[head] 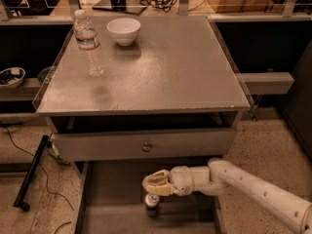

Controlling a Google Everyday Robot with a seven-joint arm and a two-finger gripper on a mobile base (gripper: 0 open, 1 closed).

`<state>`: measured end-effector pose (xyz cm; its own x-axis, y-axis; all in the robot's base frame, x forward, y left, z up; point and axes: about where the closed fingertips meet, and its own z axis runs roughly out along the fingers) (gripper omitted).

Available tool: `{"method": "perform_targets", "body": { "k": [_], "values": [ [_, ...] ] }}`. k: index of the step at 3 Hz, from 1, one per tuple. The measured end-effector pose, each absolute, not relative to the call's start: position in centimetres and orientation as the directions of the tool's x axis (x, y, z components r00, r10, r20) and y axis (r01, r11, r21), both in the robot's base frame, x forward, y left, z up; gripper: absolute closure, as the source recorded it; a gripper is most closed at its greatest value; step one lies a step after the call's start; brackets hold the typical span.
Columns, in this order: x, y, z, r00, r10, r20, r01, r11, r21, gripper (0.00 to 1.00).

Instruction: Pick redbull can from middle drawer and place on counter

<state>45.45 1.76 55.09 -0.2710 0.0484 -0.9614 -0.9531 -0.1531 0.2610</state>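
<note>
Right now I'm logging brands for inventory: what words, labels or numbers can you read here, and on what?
No text here can be read.
The water bottle: label with a red band, print too blurred to read.
The redbull can, standing in the middle drawer: markings too small to read.
The end effector, just above the can: no markings visible.
</note>
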Motion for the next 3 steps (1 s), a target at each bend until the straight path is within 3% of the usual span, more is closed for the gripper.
{"method": "perform_targets", "body": {
  "k": [2, 3],
  "values": [
    [45.44, 1.76, 55.10, -0.271, 0.048, -0.961, -0.953, -0.153, 0.261, 0.40],
    [45.06, 1.32, 55.39, -0.266, 0.043, -0.963, -0.955, -0.145, 0.258, 0.09]
  ]
}}
